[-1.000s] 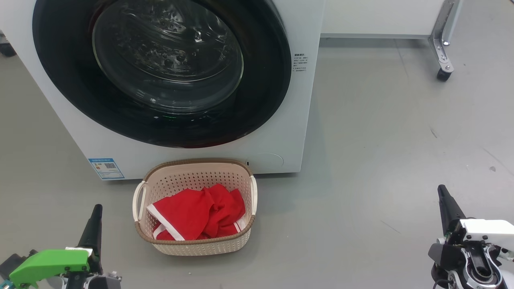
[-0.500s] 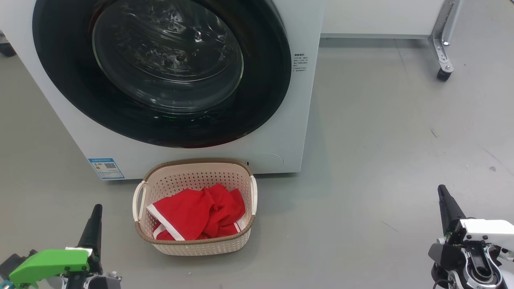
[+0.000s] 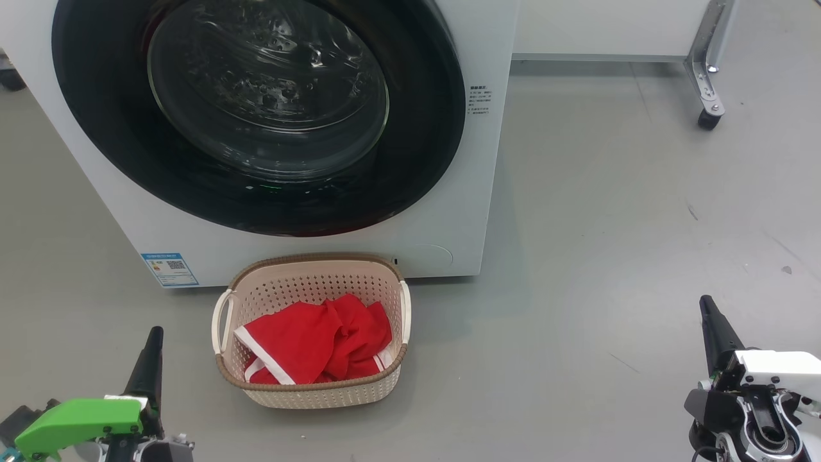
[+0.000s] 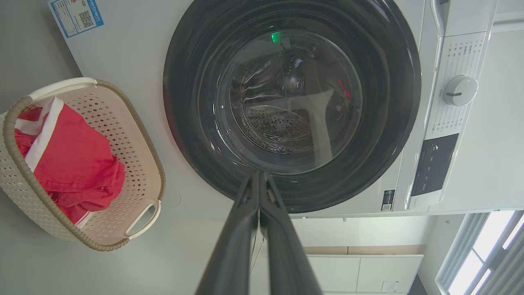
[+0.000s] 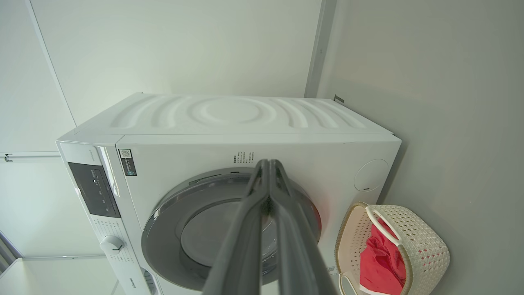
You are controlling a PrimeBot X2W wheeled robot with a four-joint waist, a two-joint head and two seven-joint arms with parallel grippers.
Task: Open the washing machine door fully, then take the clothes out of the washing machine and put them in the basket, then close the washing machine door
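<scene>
Since nothing has shifted over the last second, the job looks finished: the washer (image 3: pixel 474 192) stands with its door (image 3: pixel 256 109) shut flush against the front, the basket (image 3: pixel 308 260) sits on the floor just before it with the red clothes (image 3: pixel 314 346) heaped inside, and the left gripper (image 3: pixel 152 340) and right gripper (image 3: pixel 709 311) are held up, well apart from everything, fingers pressed together, holding nothing

Washing machine (image 3: pixel 462 218): on the floor (image 3: pixel 609 224), far left.
Door (image 3: pixel 430 128): on the machine's front.
Label (image 3: pixel 170 269): lower left corner of that front.
Basket (image 3: pixel 308 289): on the floor, just before the machine, below the door.
Clothes (image 3: pixel 308 343): in the basket.
Wheeled frame leg (image 3: pixel 707 77): far right, well apart from the machine.
Left gripper (image 3: pixel 154 332): near, left of the basket.
Right gripper (image 3: pixel 705 301): near right.
</scene>
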